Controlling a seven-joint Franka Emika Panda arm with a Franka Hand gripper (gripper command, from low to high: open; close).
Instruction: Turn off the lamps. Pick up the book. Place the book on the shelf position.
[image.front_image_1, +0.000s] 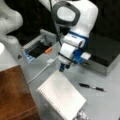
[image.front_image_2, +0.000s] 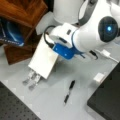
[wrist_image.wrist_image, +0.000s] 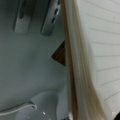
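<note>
White book (image.front_image_1: 62, 96) tilted on metal stand (image.front_image_2: 31, 78); gripper (image.front_image_1: 63, 67) at top edge, jaws open; wrist view shows lined pages.

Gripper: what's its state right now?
Gripper: at the top edge of the tilted book; open.

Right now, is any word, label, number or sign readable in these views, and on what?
None can be read.
Blue object: pale print, too blurred to read.
Book, at the gripper: faint ruled lines, no text.
Pen: no legible marking.
</note>
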